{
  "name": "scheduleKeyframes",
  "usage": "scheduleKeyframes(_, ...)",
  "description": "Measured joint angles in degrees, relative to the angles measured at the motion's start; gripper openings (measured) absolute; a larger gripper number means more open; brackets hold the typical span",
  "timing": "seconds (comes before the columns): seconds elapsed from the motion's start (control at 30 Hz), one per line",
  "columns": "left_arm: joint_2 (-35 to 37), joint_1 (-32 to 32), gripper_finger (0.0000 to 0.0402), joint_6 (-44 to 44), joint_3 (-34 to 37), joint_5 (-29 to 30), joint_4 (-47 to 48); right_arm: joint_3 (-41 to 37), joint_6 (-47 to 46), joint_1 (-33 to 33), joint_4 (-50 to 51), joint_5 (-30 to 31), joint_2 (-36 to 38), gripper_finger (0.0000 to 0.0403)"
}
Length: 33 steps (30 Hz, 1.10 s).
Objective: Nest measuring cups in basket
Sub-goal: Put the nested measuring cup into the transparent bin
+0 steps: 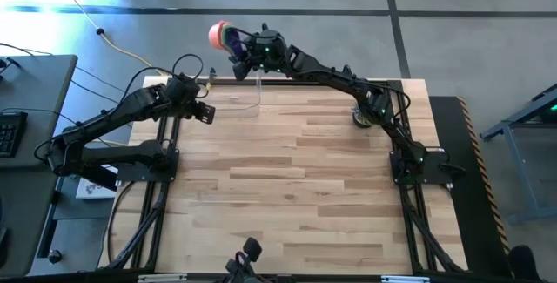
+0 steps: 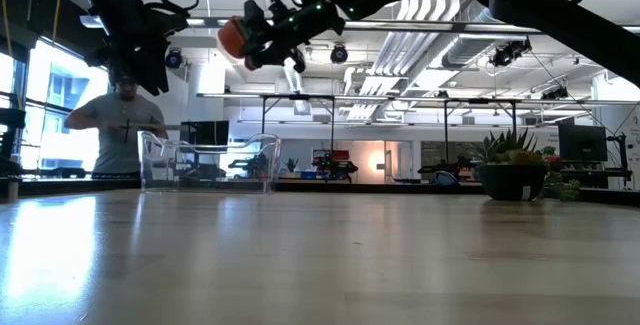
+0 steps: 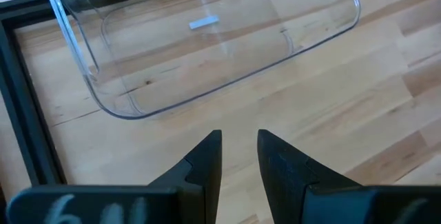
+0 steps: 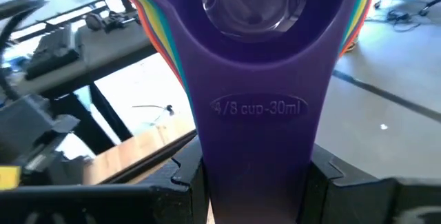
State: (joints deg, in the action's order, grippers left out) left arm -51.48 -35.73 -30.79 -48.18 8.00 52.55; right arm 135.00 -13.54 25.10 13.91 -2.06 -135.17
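On the left side of the wooden table (image 1: 296,187), the left gripper (image 1: 204,113) hangs well above the wood, right beside the basket (image 1: 235,98). Its two dark fingers (image 3: 207,162) are a little apart and hold nothing. The basket is a clear bin that sits near the far edge of the table, and in the left wrist view its rounded wall (image 3: 227,79) lies just ahead of the fingers. It looks empty but for a small light-blue strip, with bare wood seen through its bottom. Far behind it, in the low view, a person (image 2: 118,125) stands in the room. To the right of the left gripper, the right gripper (image 1: 252,50) is up in the air, past the far edge of the table and a bit beyond the basket. Its fingers are clamped on the handles of the measuring cups (image 1: 222,35), which sit one inside another in a stack. The purple handle (image 4: 258,114) faces the wrist camera, and rainbow edges of the other cups peek out at its sides. Farther right, a small potted plant (image 2: 512,170) stands on the right side of the table.
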Motion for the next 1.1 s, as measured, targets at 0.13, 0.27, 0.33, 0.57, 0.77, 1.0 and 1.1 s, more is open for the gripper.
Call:
scheduleKeyframes(0.13, 0.0, -0.06, 0.0085, 0.0, 0.0, -0.05, -0.05, 0.0, -0.55, -0.02, 0.91, -0.6, 0.0, 0.0124)
scheduleKeyframes(0.27, 0.0, -0.06, 0.0085, 0.0, 0.0, -0.14, -0.06, 0.0, -1.05, -0.59, 5.01, -0.48, -0.79, 0.0124)
scheduleKeyframes(0.33, 0.0, -0.06, 0.0085, 0.0, 0.0, -0.16, -0.06, 0.0, -1.43, -1.13, 6.64, -0.36, -1.81, 0.0124)
scheduleKeyframes(0.57, 0.0, -0.04, 0.0085, 0.0, 0.0, -0.16, -0.04, 0.0, -1.43, -2.58, 10.29, -0.61, -4.69, 0.0124)
scheduleKeyframes(0.77, -0.02, -0.04, 0.0085, -0.02, 0.0, -0.16, -0.02, -0.02, -0.96, -2.16, 13.45, 0.12, -6.0, 0.0124)
scheduleKeyframes(1.0, 0.0, 0.11, 0.0085, 0.0, 0.0, -0.16, 0.05, -0.02, -0.97, -2.12, 16.39, -0.76, -8.35, 0.0124)
scheduleKeyframes(1.1, 0.0, 0.11, 0.0085, 0.21, 0.0, -0.16, 0.09, -0.02, -0.9, -2.14, 17.05, -1.12, -8.59, 0.0124)
